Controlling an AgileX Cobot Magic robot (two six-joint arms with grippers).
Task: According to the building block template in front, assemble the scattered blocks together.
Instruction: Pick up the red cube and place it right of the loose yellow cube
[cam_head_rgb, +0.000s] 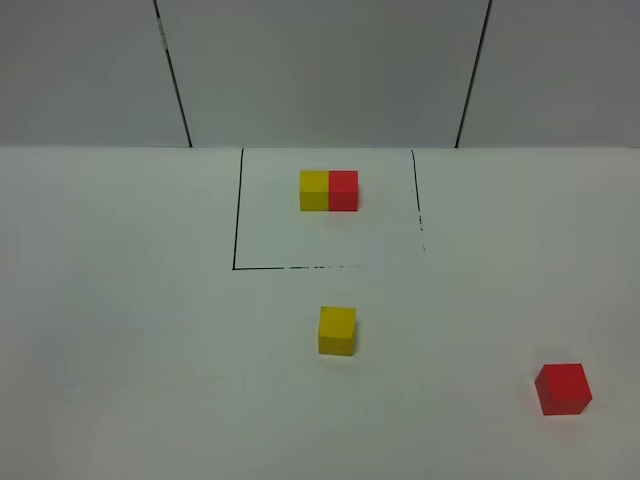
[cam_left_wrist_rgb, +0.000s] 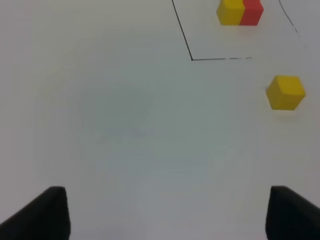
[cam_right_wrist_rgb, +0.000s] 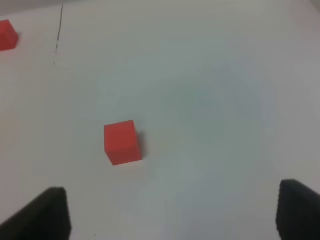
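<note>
The building block template (cam_head_rgb: 328, 190) is a yellow and a red cube joined side by side, yellow on the left, inside a thin black outline (cam_head_rgb: 237, 220) at the back of the table. It also shows in the left wrist view (cam_left_wrist_rgb: 240, 12). The loose yellow cube (cam_head_rgb: 337, 330) sits just in front of the outline; the left wrist view shows it too (cam_left_wrist_rgb: 285, 92). The loose red cube (cam_head_rgb: 563, 389) lies at the front right, and in the right wrist view (cam_right_wrist_rgb: 121, 142). The left gripper (cam_left_wrist_rgb: 165, 215) and the right gripper (cam_right_wrist_rgb: 170, 215) are both open and empty, above bare table; neither shows in the exterior view.
A white table (cam_head_rgb: 130, 350) carries everything, with a grey panelled wall (cam_head_rgb: 320, 70) behind it. The template's red cube shows at the edge of the right wrist view (cam_right_wrist_rgb: 7, 35).
</note>
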